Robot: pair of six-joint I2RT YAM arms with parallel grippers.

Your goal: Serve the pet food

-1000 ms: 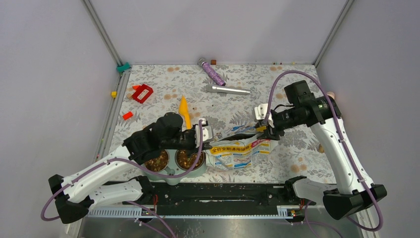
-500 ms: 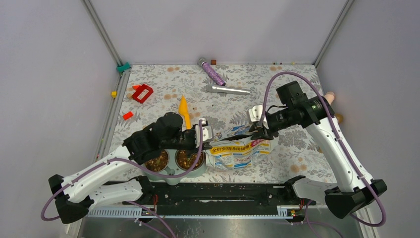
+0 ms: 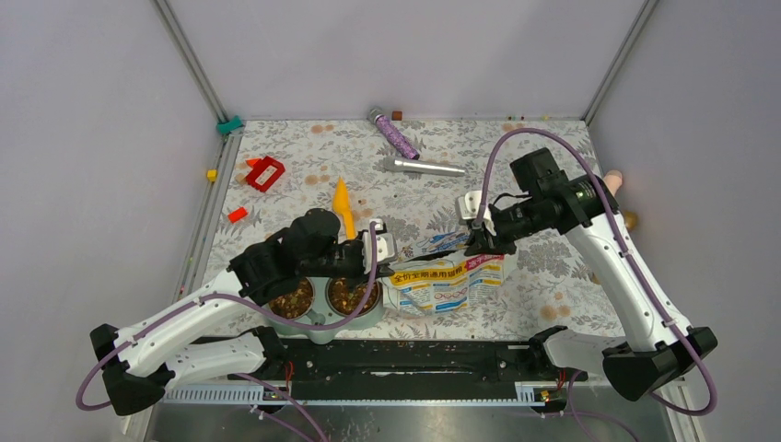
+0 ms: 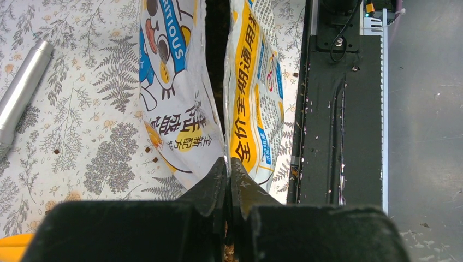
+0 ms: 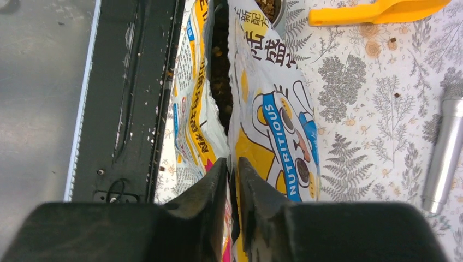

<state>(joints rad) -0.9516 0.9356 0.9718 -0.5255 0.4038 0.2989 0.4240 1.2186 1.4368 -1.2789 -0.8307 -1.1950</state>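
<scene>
**Step in hand:** bag handling beside the feeder.

**Grippers:** The left gripper (image 4: 228, 168) is clamped on one end of the mouth of the foil bag (image 3: 444, 279), with the foil edge pinched between its fingers. The right gripper (image 5: 233, 166) is slightly open around the opposite end. The bag lies at the centre of the overhead frame on the table (image 3: 553, 267), stretched between the two grippers. Its mouth is a narrow dark slit.

**Pet food:** The pet food (image 3: 296, 299) shows as brown kibble in both steel bowls of the double feeder (image 3: 321, 330). The feeder sits lower left of centre in the overhead frame, under the left wrist and just beside the bag's left end. In the right wrist view more kibble shows inside the slit, ahead of the right fingers and apart from them. A few loose pellets lie on the table near the bag.

**Other items:** The orange scoop (image 3: 343, 204) lies on the table above the feeder, held by neither gripper.

**Judgement:** Both bowls appear charged, so serving looks near complete. The next move probably calls for setting the bag down clear of the bowls. The mouth should stay level so that nothing spills before the left clamp lets go
</scene>
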